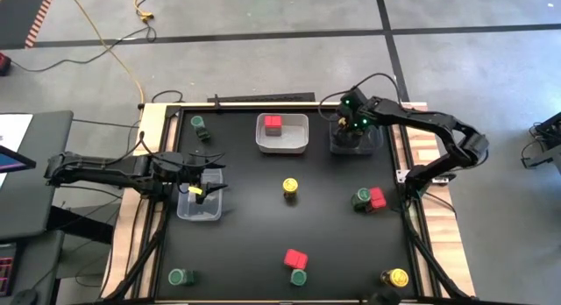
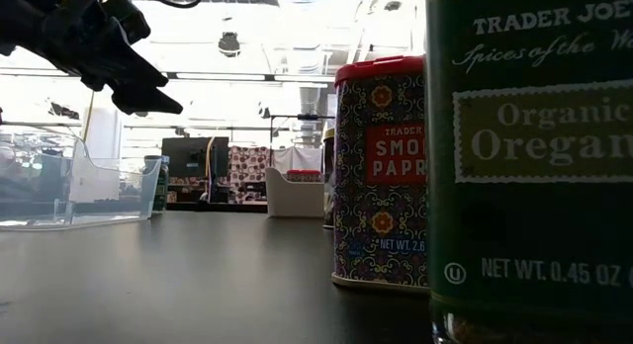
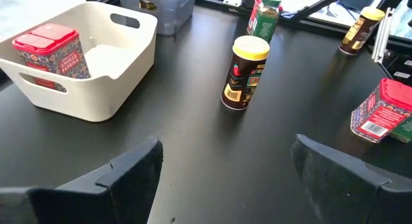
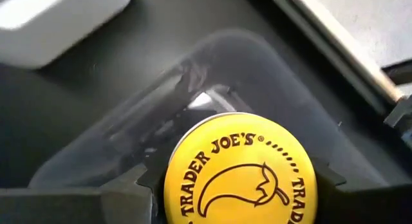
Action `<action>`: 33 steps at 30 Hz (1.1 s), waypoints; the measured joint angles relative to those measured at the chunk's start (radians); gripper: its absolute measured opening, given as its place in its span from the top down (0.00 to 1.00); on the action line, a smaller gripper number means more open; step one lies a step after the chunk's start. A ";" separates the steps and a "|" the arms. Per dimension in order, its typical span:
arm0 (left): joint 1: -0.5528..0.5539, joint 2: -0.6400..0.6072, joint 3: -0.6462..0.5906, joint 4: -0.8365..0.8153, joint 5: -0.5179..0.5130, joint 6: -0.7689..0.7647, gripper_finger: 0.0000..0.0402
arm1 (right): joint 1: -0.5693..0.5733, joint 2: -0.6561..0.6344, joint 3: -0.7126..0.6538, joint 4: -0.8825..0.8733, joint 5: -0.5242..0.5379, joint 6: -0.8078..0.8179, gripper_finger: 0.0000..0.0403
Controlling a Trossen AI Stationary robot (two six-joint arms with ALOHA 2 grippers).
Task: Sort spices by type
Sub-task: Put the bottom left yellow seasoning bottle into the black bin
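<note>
Right wrist view: right gripper is pinching a yellow jar over a clear tray; left gripper is hanging spread.

Left arm reaches in from table's left edge, stretched level – left gripper hovers above table, fingers spread wide, nothing between them. Right arm bent back at elbow, reaching toward far side – right gripper pointed down, jaws clamped on yellow-lidded jar.
</note>
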 joint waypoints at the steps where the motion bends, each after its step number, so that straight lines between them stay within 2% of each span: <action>1: 0.000 0.000 0.000 0.000 0.000 0.000 0.18 | 0.000 0.002 0.000 0.013 0.000 0.000 0.42; 33: 0.000 0.000 0.000 0.002 0.000 0.000 0.18 | -0.032 0.006 0.000 0.009 0.003 -0.052 0.37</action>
